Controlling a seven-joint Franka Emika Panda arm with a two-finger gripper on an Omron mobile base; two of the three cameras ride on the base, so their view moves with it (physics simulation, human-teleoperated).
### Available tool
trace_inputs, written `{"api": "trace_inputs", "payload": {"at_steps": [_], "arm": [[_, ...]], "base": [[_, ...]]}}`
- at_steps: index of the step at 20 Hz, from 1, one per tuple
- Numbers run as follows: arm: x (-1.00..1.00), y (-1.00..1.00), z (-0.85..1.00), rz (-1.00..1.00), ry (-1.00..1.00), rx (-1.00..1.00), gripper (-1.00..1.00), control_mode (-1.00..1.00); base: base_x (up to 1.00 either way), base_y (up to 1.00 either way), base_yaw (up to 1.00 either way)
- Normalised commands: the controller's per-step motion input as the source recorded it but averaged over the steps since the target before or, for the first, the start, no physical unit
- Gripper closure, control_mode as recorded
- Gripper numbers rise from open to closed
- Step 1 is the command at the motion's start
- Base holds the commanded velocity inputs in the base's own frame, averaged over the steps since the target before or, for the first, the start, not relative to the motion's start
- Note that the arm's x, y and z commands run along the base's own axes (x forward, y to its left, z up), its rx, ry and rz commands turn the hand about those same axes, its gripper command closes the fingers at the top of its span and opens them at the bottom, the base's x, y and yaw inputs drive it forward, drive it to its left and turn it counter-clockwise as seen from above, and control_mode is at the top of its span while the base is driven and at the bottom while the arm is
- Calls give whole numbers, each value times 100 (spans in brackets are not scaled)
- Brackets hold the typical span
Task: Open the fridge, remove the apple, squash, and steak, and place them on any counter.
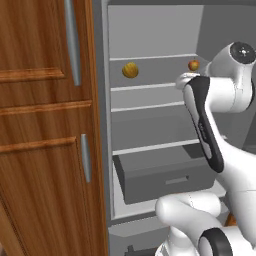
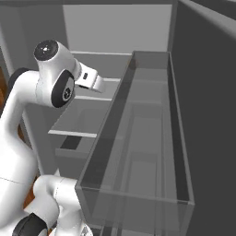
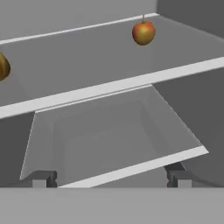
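Two fingertips: my gripper (image 3: 109,178) shows its dark tips at the bottom of the hand view, set wide apart, nothing between them, touching nothing.
Hand position: inside the open fridge (image 1: 150,125), in front of the upper shelves; in the left base view my wrist sits at the right of the opening, by the shelf with the fruit.
Gripper in base views: fingers hidden behind my own arm, spread not readable there.
Apple: apple (image 3: 143,32) rests on the upper shelf (image 3: 87,57), far right and toward the back; red-orange with a yellowish patch, stem up. Same apple (image 1: 193,65) sits just above my wrist in the left base view. Well apart from my fingertips.
Squash: squash (image 1: 130,70) on the same shelf, left part, well apart from the apple; only its edge (image 3: 3,66) cuts in at the left border of the hand view.
Steak: cannot tell where it is.
Lower shelf: clear shelf (image 3: 113,135) directly ahead of my fingers, below the fruit shelf.
Drawer: grey drawer (image 1: 165,177) low in the fridge, pushed in.
Door: fridge door (image 2: 203,115) swung open at the right, with a clear door bin (image 2: 138,152) on its inner side.
Cabinet: brown wooden cabinet (image 1: 45,140) with silver handles, left of the fridge.
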Motion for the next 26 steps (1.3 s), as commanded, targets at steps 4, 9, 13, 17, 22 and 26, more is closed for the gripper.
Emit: {"api": "trace_inputs", "payload": {"at_steps": [4,9,13,17,22,26], "arm": [[8,0,0,-1,9,0,-100,-100],[0,-4,0,0,-1,0,-100,-100],[32,-27,1,0,0,0,-100,-100],[74,-29,13,0,0,0,-100,-100],[68,-17,19,0,0,0,-100,-100],[59,-40,0,0,0,-3,-100,-100]], "base": [[0,0,0],[0,0,0],[0,0,0],[0,0,0],[0,0,0],[0,0,0]]}}
